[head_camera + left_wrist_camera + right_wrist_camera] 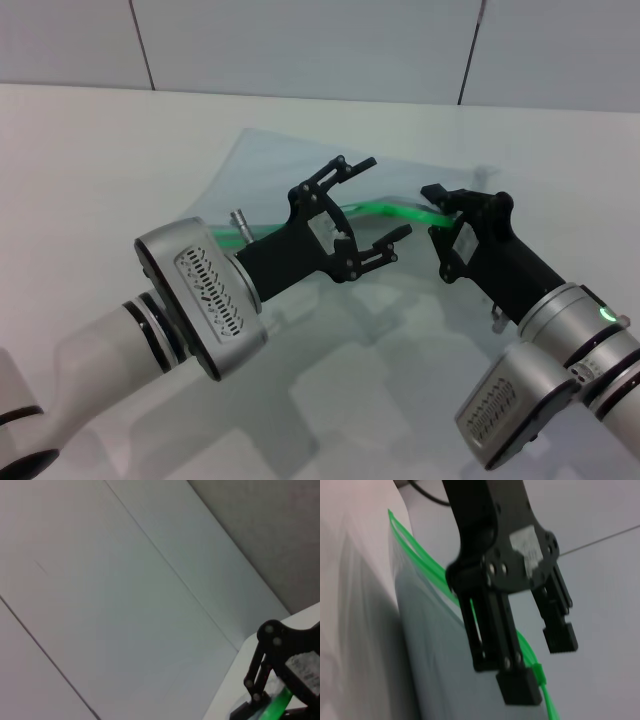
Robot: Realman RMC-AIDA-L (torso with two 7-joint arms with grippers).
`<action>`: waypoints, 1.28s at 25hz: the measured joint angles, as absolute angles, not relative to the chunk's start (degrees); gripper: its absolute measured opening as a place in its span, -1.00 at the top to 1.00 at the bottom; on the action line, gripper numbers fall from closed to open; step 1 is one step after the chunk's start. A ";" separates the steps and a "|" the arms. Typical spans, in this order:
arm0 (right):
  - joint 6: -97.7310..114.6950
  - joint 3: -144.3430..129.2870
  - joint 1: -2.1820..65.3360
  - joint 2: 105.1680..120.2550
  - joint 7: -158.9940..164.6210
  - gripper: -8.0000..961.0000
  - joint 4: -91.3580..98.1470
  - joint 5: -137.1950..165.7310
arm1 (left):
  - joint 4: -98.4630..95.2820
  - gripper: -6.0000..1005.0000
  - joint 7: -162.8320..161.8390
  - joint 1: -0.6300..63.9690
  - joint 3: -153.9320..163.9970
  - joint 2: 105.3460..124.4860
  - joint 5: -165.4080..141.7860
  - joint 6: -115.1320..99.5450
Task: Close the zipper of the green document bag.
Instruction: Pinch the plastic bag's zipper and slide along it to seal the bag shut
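The left gripper point(365, 210) stands wide open above the table point(90, 160), its two black fingers spread apart; one finger reaches toward one o'clock, the other toward three o'clock, and the zipper point(385, 210) passes through the gap without being pinched. Judging by that, it is poised to take hold of the strip rather than holding it now. The right gripper point(440, 205) sits just at three o'clock of the left one, and appears closed on the zipper's green edge where the strip ends at its tip, most likely pinning that end so the bag cannot slide while the slider is drawn along.

The green document bag point(290, 170) is lifted and bowed off the table, its pale translucent sheet rising toward eleven o'clock from the grippers, with the bright green edge curving across the middle. In the right wrist view the zipper point(420, 555) shows as two separate green lines that part near one end, so it looks open there, and a small green slider tab point(538, 672) sits beside the left gripper's nearer finger point(517, 685)
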State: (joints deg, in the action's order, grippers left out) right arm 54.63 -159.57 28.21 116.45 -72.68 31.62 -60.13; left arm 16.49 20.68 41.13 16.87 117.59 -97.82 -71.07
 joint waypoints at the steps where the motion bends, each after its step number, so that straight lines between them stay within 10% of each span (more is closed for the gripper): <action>1: 54.63 -159.82 28.27 116.45 -72.68 0.88 31.69 -60.12 | 16.49 -0.57 21.23 41.14 16.61 117.59 -97.77 -70.86; 13: 54.67 -160.57 28.59 116.45 -72.68 0.88 31.82 -60.10 | 16.54 -0.51 25.73 40.94 16.43 117.60 -97.73 -70.75; 21: 54.68 -161.25 28.83 116.45 -72.75 0.88 31.82 -60.03 | 17.04 0.28 28.27 40.97 16.43 117.60 -97.80 -70.74; 32: 54.68 -161.91 28.98 116.45 -72.91 0.88 31.82 -60.02 | 17.66 0.32 31.85 41.05 16.43 117.60 -98.10 -70.75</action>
